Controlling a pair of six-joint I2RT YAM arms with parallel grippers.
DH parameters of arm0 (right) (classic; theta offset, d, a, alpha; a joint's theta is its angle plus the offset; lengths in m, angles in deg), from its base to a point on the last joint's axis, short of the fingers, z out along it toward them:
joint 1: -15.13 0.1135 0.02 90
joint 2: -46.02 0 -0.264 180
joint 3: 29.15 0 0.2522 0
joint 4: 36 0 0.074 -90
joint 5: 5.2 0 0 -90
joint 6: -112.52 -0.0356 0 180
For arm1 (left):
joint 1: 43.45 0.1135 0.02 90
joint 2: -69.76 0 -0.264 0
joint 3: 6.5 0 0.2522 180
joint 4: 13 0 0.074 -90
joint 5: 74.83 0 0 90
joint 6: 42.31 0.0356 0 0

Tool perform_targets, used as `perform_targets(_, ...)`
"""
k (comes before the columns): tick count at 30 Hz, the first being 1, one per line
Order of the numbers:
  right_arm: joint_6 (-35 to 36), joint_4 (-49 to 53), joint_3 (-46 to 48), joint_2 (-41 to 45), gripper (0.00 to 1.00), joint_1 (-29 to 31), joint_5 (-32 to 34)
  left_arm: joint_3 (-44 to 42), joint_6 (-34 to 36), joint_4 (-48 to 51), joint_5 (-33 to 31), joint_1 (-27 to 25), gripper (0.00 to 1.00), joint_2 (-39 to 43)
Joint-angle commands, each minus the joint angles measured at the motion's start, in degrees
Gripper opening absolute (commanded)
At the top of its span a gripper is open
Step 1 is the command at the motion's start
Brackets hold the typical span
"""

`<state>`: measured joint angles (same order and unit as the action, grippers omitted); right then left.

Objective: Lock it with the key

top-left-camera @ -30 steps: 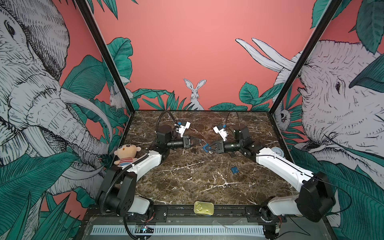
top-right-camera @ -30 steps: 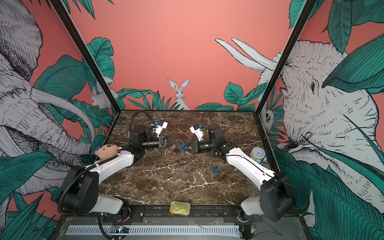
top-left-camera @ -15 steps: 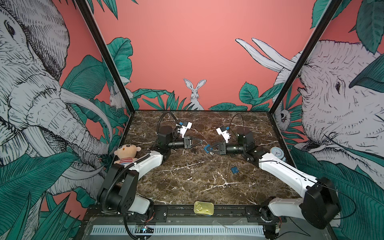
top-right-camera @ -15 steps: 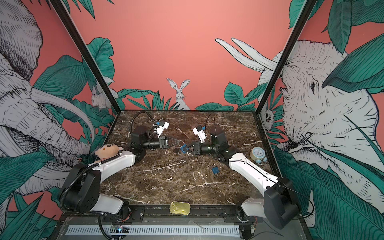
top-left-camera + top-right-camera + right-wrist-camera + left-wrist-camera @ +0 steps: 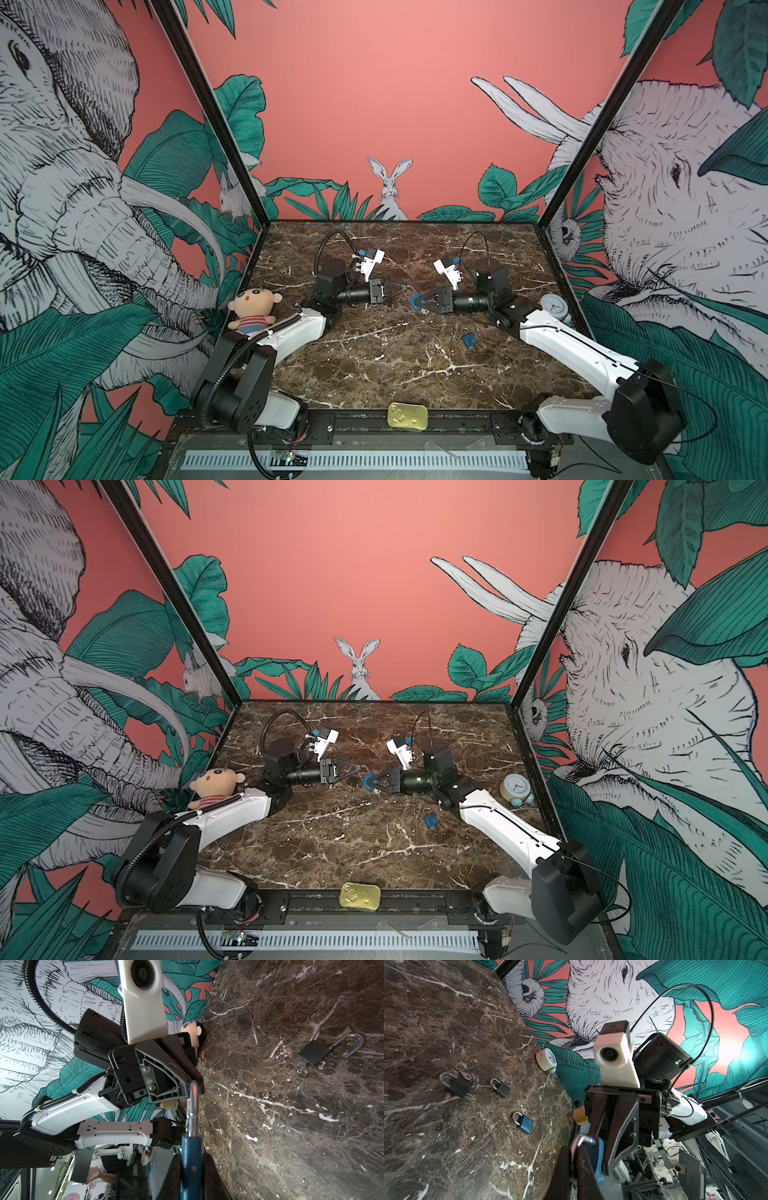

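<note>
The right pincer (image 5: 417, 301) was clamped on the body of a blue padlock (image 5: 191, 1159), with 1 finger on each flat face. The lock's long axis ran straight on from that pincer's tips, roughly level with the table. Its shackle (image 5: 192, 1105) led toward the left pincer (image 5: 403, 288), which faced it tip to tip. The left pincer was closed and appeared to pinch the bend of the shackle. The shackle stood drawn out, its free leg clear of the body. Both arms were on the lock. I judged that the coming move turned on this shared axis, with the shackle pushed back toward the right pincer. No key showed in the held lock, and I could not tell where it was.

A small blue padlock (image 5: 469, 340) lay flat below the right pincer's wrist, a key at its base. A larger black padlock (image 5: 459, 1085) and a smaller black padlock (image 5: 501, 1089), each keyed, lay on the marble tabletop (image 5: 374, 374) apart from both pincers. An alarm clock (image 5: 553, 305) stood beyond the right arm and a plush doll (image 5: 251, 307) behind the left arm. A gold tin (image 5: 407, 415) sat at the table's near edge, far from both. Jungle-mural walls (image 5: 374, 104) enclosed 3 sides.
</note>
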<state>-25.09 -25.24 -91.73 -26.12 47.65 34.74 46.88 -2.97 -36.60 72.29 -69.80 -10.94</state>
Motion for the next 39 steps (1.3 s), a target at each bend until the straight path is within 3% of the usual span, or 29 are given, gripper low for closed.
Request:
perform_targets(1,0.1,-14.1,-2.0,3.6,0.0,1.2,-4.8,-3.3,0.2,4.6,-2.1,-1.5,0.0,0.2)
perform_targets(20,0.0,-14.7,-2.9,2.1,0.0,2.4,-4.2,-7.7,-5.6,-2.5,-3.8,-5.3,0.0,1.3)
perform_targets(32,1.6,-13.9,-4.4,0.0,0.0,2.4,-2.9,-11.9,-5.5,3.1,-6.4,-9.9,0.0,9.5)
perform_targets(39,1.7,-14.3,-4.9,-1.4,0.0,2.4,-2.8,-11.8,-6.0,3.3,-6.5,-13.2,0.0,9.8)
